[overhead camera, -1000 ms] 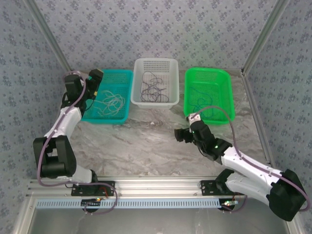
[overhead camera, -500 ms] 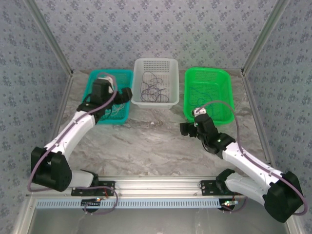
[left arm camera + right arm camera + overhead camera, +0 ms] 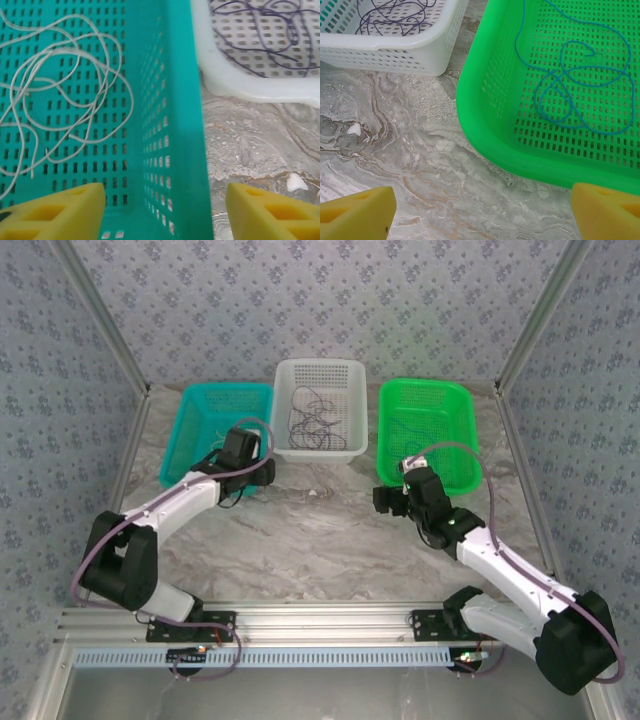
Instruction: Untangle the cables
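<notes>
Cables (image 3: pixel 310 425) lie inside three baskets (image 3: pixel 318 453); tabletop (image 3: pixel 310 530) before rims bare.

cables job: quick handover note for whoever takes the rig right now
Grippers: left gripper open, a wall of the teal basket between its fingers, holding nothing. The right gripper is open over the table by the green basket, holding nothing.
Cables: white cable in the teal basket, blue cable in the green basket, purple cables tangled in the white basket.
Done: white and blue look sorted.
Left: separate the purple tangle.
</notes>
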